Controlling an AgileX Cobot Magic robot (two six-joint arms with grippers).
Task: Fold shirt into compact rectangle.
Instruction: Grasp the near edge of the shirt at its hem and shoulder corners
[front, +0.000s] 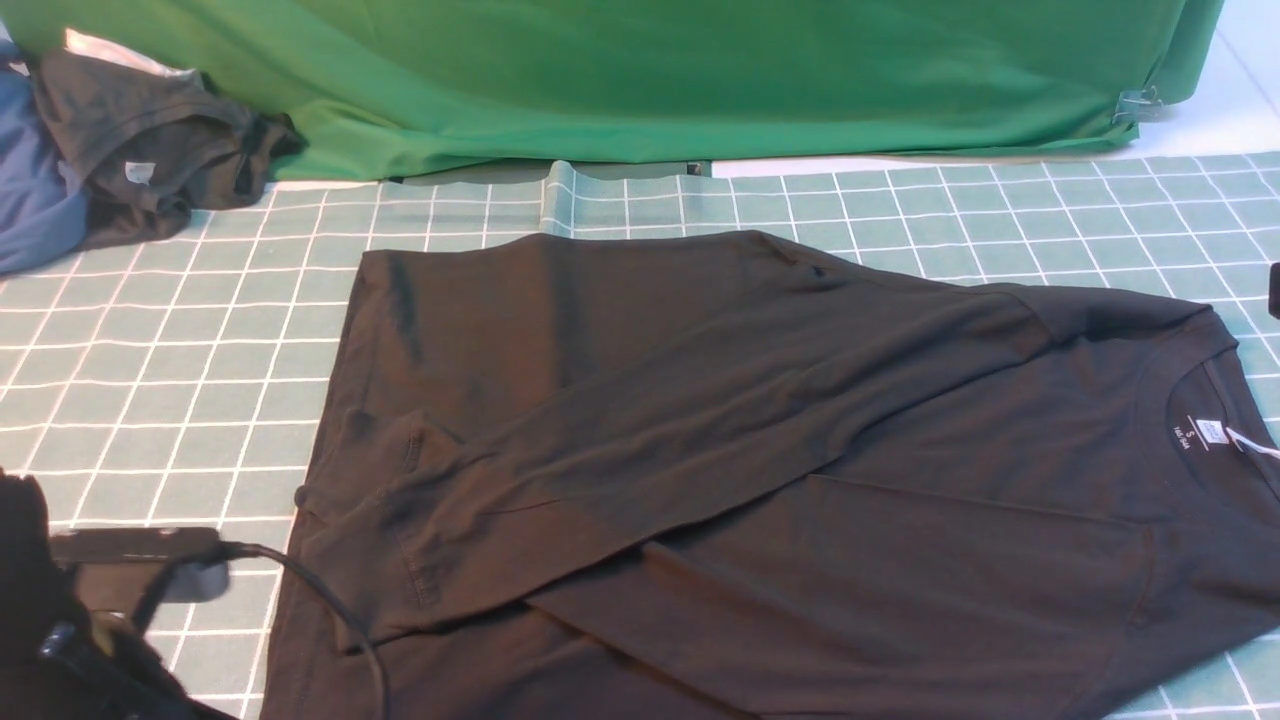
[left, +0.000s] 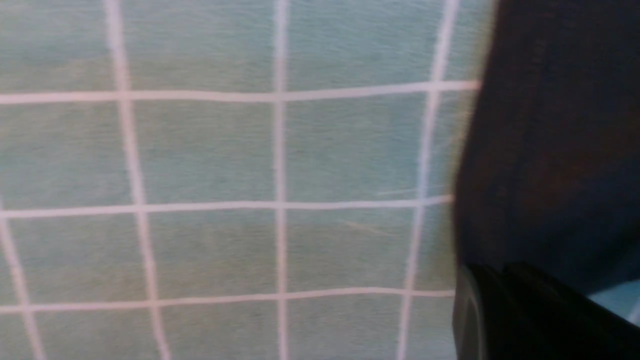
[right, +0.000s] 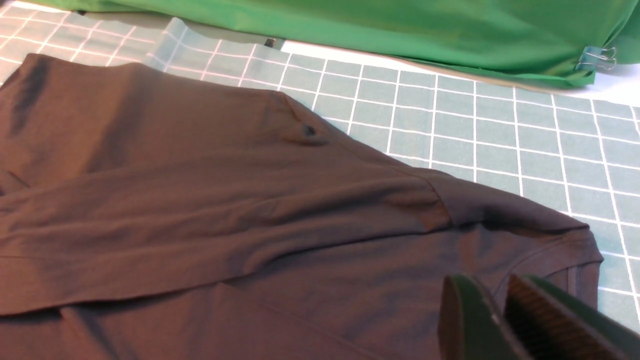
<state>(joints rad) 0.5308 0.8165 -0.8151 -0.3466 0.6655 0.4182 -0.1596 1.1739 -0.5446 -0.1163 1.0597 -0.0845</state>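
Note:
The black shirt (front: 750, 450) lies flat across the checked tablecloth (front: 150, 380), collar and white neck label (front: 1210, 432) to the right, hem to the left, both long sleeves folded across the body. My left arm (front: 60, 620) is at the near left, beside the hem. In the left wrist view the left gripper (left: 500, 280) is shut right at the edge of the shirt (left: 550, 125), seemingly pinching it, though dark jaws merge with dark cloth. My right gripper (right: 495, 290) hovers over the shirt (right: 250, 210) near the collar, its jaws a narrow gap apart and empty.
A dark grey garment (front: 150, 150) and a blue garment (front: 30, 190) are heaped at the far left corner. A green cloth (front: 700, 80) hangs along the back, held by a metal clip (front: 1140, 103). Bare tablecloth lies left of the hem and behind the shirt.

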